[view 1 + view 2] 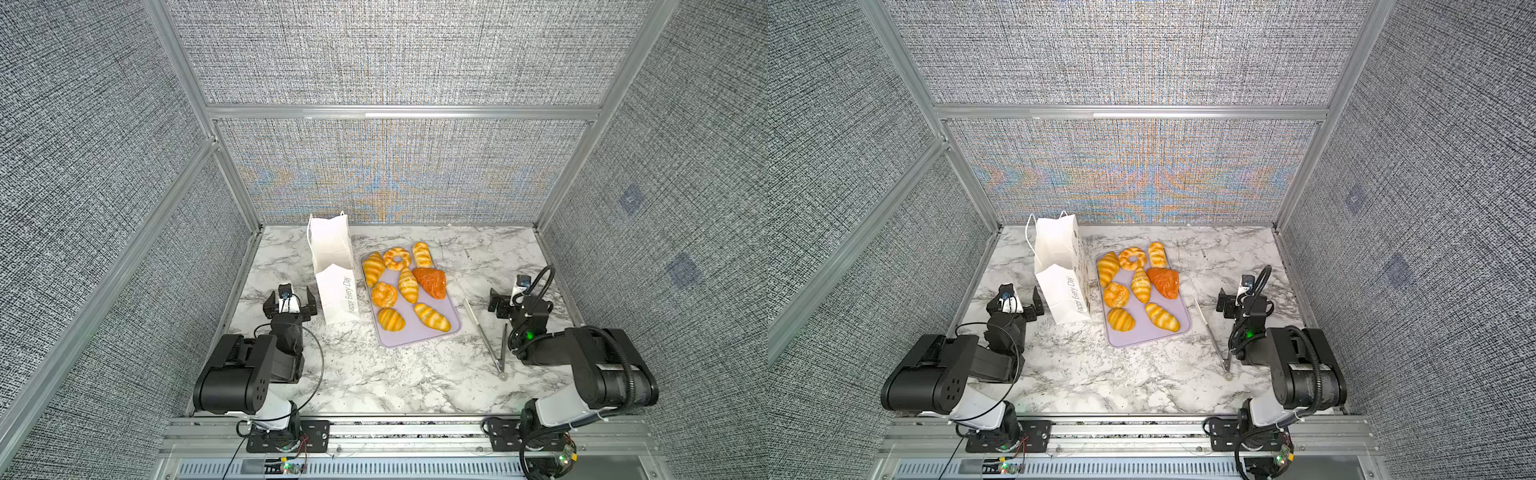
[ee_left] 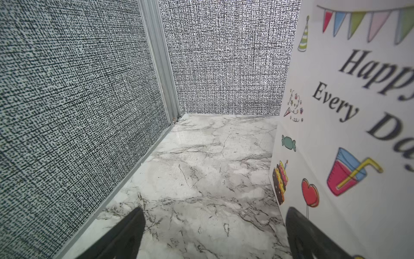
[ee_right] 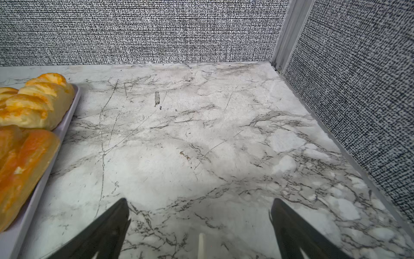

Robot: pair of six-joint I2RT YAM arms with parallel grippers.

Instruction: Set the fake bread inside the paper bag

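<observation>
1. Marble-patterned table (image 1: 374,382) sits inside grey woven walls, and nothing is lifted off it.
2. The left gripper (image 1: 289,296) has its jaws spread wide and empty. It sits low, just left of the paper bag (image 1: 337,293). In the left wrist view one finger (image 2: 298,226) is right beside the bag's printed wall; whether they touch I cannot tell.
3. The right gripper (image 3: 199,205) is equally wide and empty. It sits right of the lavender tray (image 1: 415,341), near the far tip of the metal tongs (image 1: 486,332).
4. All eight pieces of the fake bread (image 1: 408,285) lie on the tray, mid-table, just right of the bag.
5. The pieces look light, with a glossy skin that may slip, so pinching a striped roll across its narrow middle seems safest. The ring and the darker triangular piece look more awkward to grip.
6. The bag is thin paper with its mouth open upward, and a nudge would probably slide or topple it.
7. The bag's floor is hidden behind its near wall.
8. The right wrist view cuts off all but two pastries, and a pale strip at its edge is unidentifiable.
</observation>
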